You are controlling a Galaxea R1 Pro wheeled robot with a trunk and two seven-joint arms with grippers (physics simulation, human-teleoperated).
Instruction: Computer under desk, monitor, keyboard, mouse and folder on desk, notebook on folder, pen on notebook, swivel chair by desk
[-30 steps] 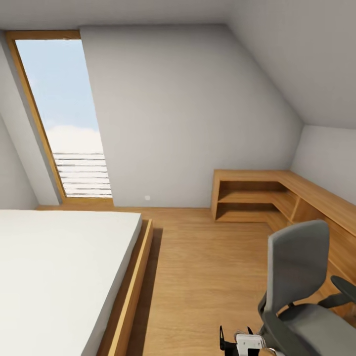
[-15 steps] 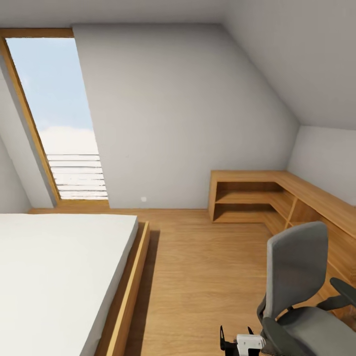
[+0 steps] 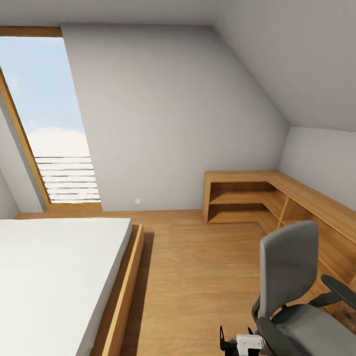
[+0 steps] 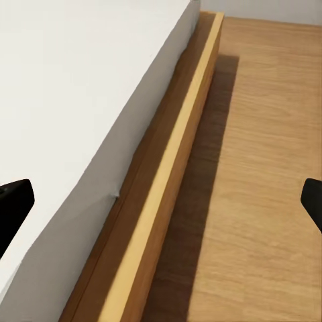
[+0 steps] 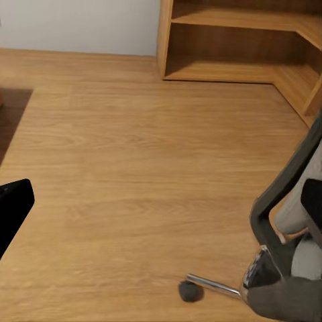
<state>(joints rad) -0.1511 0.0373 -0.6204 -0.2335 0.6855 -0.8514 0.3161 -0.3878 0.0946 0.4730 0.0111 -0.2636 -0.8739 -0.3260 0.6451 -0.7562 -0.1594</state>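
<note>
Robot was in transit through the attic bedroom; no counter, folder or keyboard was visible, so the step in hand read as approaching the chair.

Left to right in head view: tall skylight w/ wood frame (image 3: pixel 44 123), white mattress on a wooden-framed bed (image 3: pixel 54 277), wood plank floor (image 3: pixel 198 277), light wood corner shelf unit (image 3: pixel 247 198) along the far and right walls, then the grey-backed swivel chair w/ black armrests (image 3: pixel 289 277) at lower right, its front turned toward the camera. Seat surface looked bare from here, though part of it was cut off by the frame edge.

To do it well: roll in slowly, keep the base clear of the bed frame, come up to the chair's open side before reaching, and avoid nudging the castors (image 5: pixel 190 290).

Left tool (image 4: pixel 161 201) hung low beside the bed edge, fingers spread wide, released, nothing between them. Right tool (image 5: pixel 161 201) pointed at the floor near the chair's chrome base, also spread open and empty. A white and black arm part (image 3: pixel 247 342) showed at the bottom edge of head view.
</note>
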